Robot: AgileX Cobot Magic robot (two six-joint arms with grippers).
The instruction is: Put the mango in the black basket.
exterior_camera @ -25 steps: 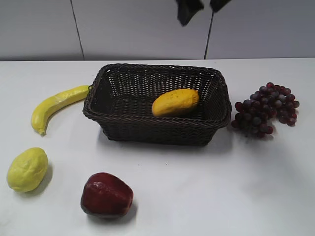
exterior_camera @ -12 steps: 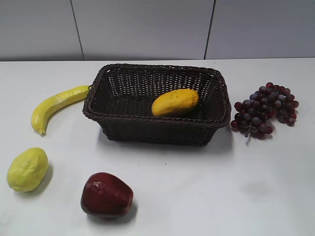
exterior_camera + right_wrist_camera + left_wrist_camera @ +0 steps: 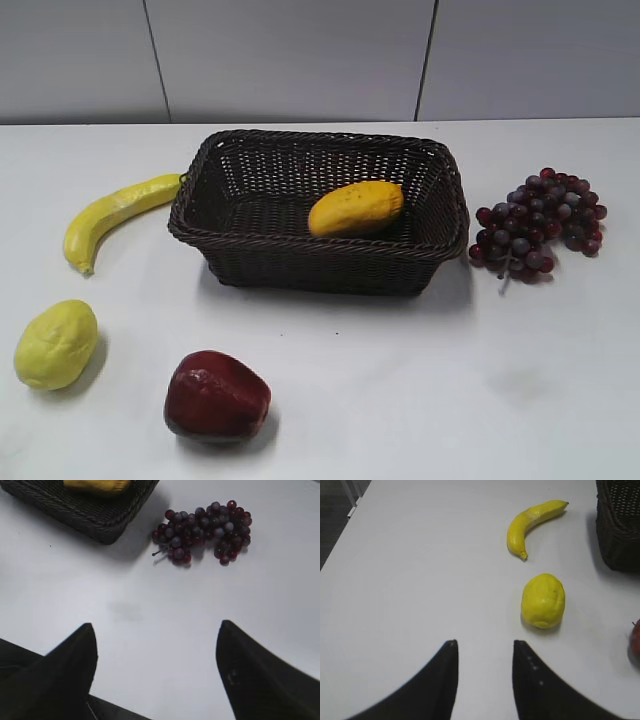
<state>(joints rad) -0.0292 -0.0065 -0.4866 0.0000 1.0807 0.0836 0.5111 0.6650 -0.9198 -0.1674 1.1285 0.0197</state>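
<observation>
The right gripper (image 3: 157, 672) is hanging wide open and empty over bare table. The left gripper (image 3: 484, 677) is standing narrower, also empty. Beyond the right gripper's fingers, the mango (image 3: 356, 208) is lying lengthwise inside the black basket (image 3: 300, 262), so I judge nothing is needing a grasp.

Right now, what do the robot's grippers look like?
Mainly the fingertips show. The left gripper has two black, curved fingers that narrow to rounded tips, one with small pale dots. The right gripper has two black, pointed, wedge-shaped fingers. What looks like a thin cable is visible behind the right gripper's left finger.
</observation>
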